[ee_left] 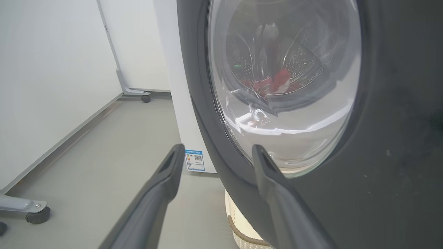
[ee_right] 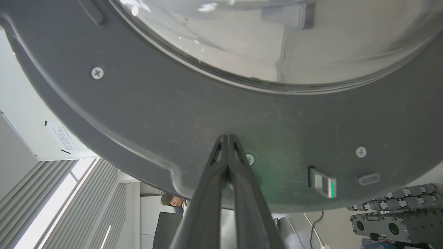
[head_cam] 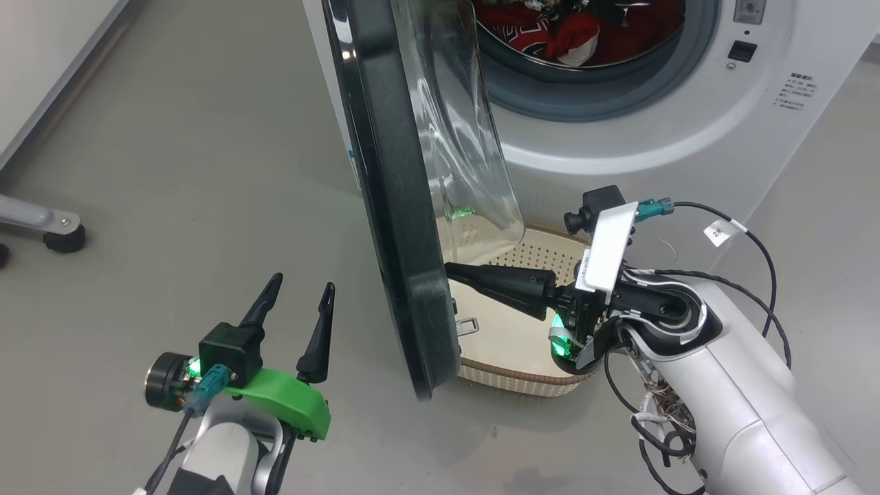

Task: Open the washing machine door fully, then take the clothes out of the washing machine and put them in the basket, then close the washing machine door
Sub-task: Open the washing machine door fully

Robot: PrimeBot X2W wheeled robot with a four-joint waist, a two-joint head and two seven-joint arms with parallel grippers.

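While the washing machine door [head_cam: 392,206] stands partway open, its black rim edge-on in the head view, the right gripper [head_cam: 454,270] lies against its inner face with both fingers pressed together and nothing between them. In the right wrist view the joined tips meet the dark plastic low on the door [ee_right: 173,114], just beside a screw [ee_right: 250,159] and below the clear glass bowl [ee_right: 277,41].

The basket [head_cam: 522,378] sits on the floor in front of the washing machine [head_cam: 619,151], and the door's lower edge hangs over its left end. The right arm reaches across above it. The red clothes [head_cam: 570,34] lie inside the drum, behind the grey gasket, and also show through the glass in the left wrist view [ee_left: 273,83].

On the door's outer side, the left gripper [head_cam: 302,285] hovers over the grey floor [head_cam: 206,172] with its fingers spread wide and empty. It is near the rim but apart from it. Bare floor runs leftward from there to a pale wall panel and a wheeled foot [head_cam: 62,237]. A blue label [ee_left: 195,159] marks the machine's lower corner.
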